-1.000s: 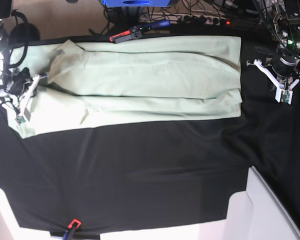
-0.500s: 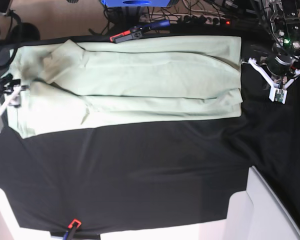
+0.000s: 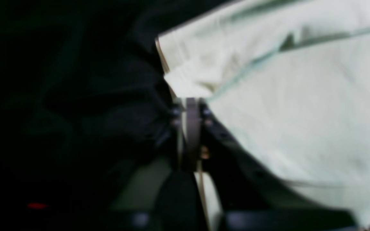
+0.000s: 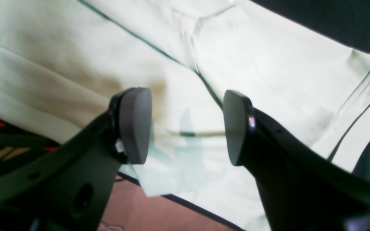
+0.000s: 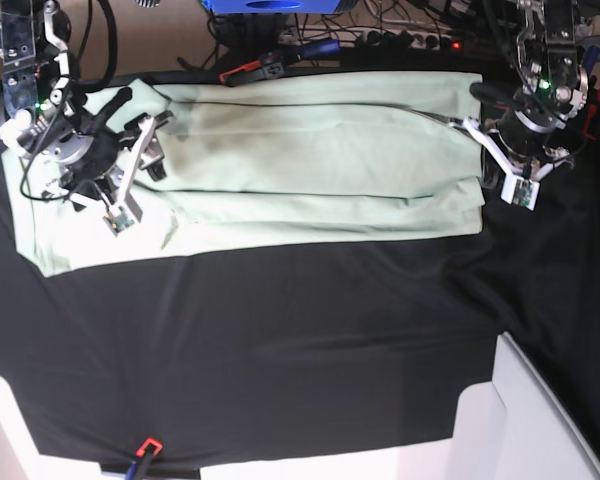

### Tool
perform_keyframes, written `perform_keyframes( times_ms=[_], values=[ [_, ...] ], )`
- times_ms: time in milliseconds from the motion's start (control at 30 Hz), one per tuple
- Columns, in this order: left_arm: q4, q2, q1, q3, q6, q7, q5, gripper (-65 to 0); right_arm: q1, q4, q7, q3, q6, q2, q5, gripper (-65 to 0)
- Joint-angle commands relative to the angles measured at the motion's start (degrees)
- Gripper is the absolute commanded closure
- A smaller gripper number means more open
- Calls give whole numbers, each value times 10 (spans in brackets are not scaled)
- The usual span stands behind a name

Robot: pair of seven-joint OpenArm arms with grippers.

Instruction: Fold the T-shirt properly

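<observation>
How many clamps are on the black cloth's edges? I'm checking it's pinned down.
3 visible: one clamp at the far edge beside the T-shirt, another clamp at the near edge, lower left, and a third at the right edge. Others may lie hidden behind the arms or out of frame.

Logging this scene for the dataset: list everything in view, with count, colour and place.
Pale mint-green cotton T-shirt: one, folded lengthwise, far half of the table.
Black cloth: one, covering the table.
Red-and-black clamp: one, far edge.
Red-tipped clamps: two, near edge and right edge.
White panels: pale, near-right corner.
Left end effector: one, shut, at the shirt's edge.
Right end effector: one, open, above the shirt.
</observation>
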Motion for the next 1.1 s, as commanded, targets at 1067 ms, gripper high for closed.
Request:
perform_keyframes(
  times_ms=[1067],
  values=[
    [-115, -11, -112, -35, -143, -25, 1, -339, -8, -10, 8, 6, -2, 7, -7, -338]
  ],
)
